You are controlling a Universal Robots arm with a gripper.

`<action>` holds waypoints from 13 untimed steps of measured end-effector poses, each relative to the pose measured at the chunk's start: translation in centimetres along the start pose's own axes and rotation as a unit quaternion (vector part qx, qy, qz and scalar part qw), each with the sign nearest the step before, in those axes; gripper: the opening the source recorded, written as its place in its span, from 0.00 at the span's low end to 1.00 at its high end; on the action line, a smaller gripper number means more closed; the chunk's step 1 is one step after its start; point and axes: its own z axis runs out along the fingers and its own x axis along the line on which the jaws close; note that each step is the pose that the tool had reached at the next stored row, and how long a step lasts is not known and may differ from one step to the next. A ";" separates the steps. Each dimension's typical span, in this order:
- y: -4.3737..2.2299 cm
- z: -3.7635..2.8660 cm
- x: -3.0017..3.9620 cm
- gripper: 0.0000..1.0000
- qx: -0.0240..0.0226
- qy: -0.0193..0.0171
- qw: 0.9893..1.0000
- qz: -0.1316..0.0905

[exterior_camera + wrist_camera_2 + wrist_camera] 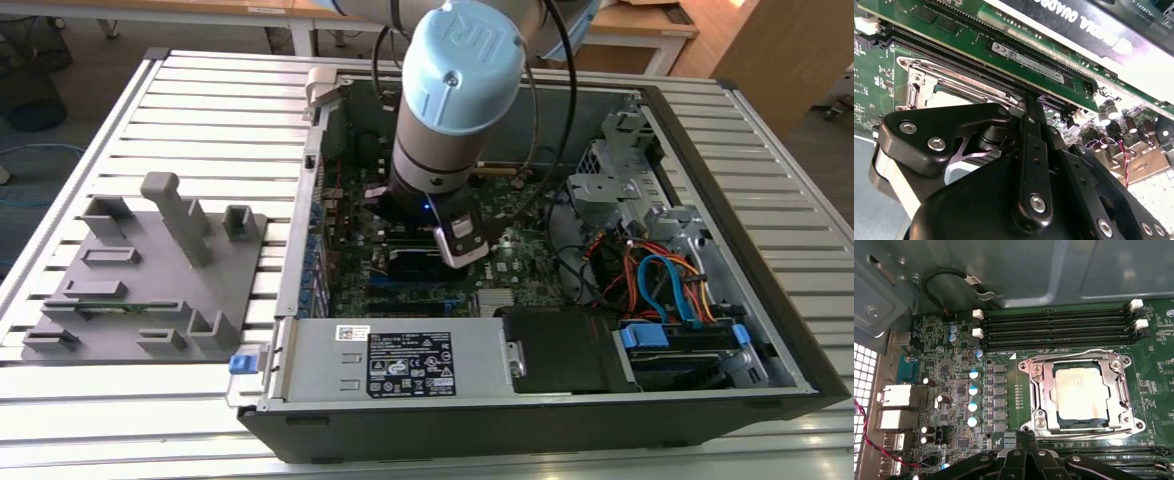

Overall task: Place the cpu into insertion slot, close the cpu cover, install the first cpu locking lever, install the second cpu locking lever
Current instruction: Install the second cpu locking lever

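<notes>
Dull silver metal cpu (pixel 1079 392), shiny metal cpu cover (pixel 1078 392), matt black plastic gripper (pixel 1026 437).

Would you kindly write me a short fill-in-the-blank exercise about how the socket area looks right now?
1. The cpu lies inside the insertion ____.
2. The cpu cover is lowered around the chip, its centre cut-out leaving the chip's ____ top visible.
3. The board around the socket is coloured ____.
4. In the exterior view, the arm reaches down into the open computer ____.

Missing words: slot; silver; green; case
</notes>
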 end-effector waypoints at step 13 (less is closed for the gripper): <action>-0.08 0.32 0.13 0.10 -0.012 0.001 1.000 -0.001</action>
